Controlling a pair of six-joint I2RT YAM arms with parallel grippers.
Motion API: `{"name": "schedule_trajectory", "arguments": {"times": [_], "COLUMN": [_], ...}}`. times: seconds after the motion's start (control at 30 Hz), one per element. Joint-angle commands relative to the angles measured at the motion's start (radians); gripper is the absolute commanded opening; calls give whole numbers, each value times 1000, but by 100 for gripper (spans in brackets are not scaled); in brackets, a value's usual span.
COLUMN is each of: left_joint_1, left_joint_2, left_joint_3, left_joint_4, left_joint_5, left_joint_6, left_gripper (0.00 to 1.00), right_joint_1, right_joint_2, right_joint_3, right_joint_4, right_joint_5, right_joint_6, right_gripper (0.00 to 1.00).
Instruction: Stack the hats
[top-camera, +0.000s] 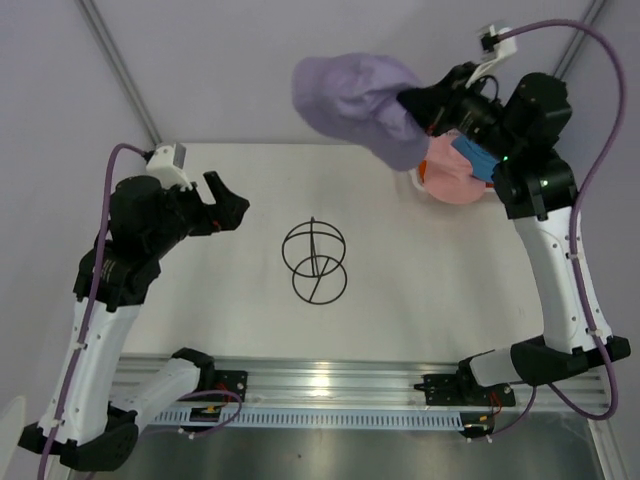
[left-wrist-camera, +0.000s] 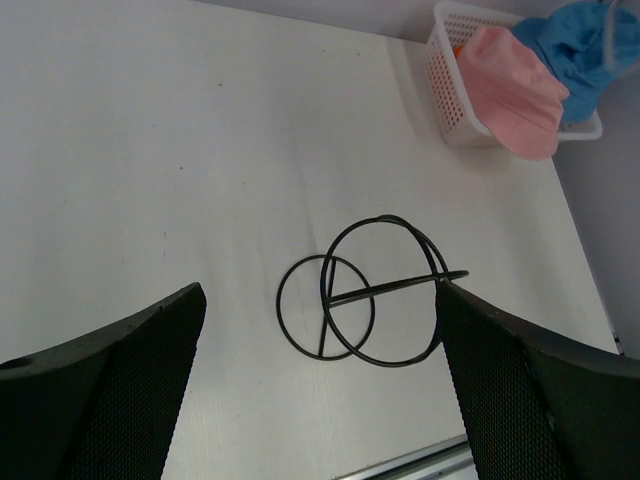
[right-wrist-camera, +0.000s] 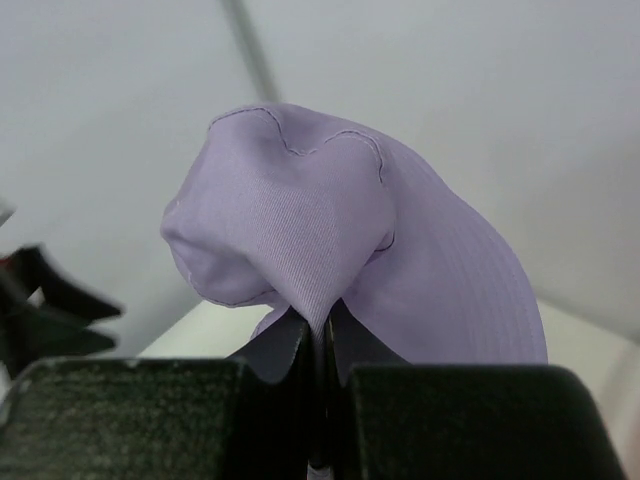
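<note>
Lavender hat (top-camera: 360, 100) is held aloft above the middle of the far edge, a fold pinched in the right gripper (right-wrist-camera: 322, 345). Pink hat (left-wrist-camera: 510, 90) and blue hat (left-wrist-camera: 570, 50) are draped over the basket (left-wrist-camera: 445, 100) at the far right corner. Left gripper (left-wrist-camera: 320, 290) is spread near the left edge.

**Hidden and Cropped Items**

Orange hat (left-wrist-camera: 457, 47): you are seeing only a sliver just inside the basket (left-wrist-camera: 445, 95) rim; the pink hat (left-wrist-camera: 512, 90) is covering the rest. Blue hat (left-wrist-camera: 565, 60): running off the left wrist view's top edge. Right gripper (right-wrist-camera: 322, 345): fingertips are lying buried in lavender hat (right-wrist-camera: 330, 230) fabric.
</note>
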Motion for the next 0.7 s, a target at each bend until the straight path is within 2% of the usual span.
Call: {"name": "schedule_trajectory", "arguments": {"times": [0.0, 0.17, 0.3, 0.5, 0.67], "left_joint_1": [40, 60, 62, 62, 62], "left_joint_2": [-70, -156, -205, -233, -251], "left_joint_3": [-8, -11, -25, -72, -204], "left_joint_4": [19, -23, -61, -52, 57], "left_joint_5": [22, 17, 10, 65, 118], "left_joint_6": [-29, -17, -15, -32, -87], "left_gripper": [99, 99, 99, 99, 100], "right_joint_1": [106, 262, 362, 405, 413], "right_joint_2": [-23, -111, -121, -112, -137], "right_joint_3": [-112, -258, -319, -338, -447], "right_joint_4": [-11, -10, -30, -85, -16], "right_joint_5": [-52, -34, 6, 24, -20], "right_joint_6": [49, 31, 8, -7, 11], "right_gripper": [6, 8, 9, 8, 6]}}
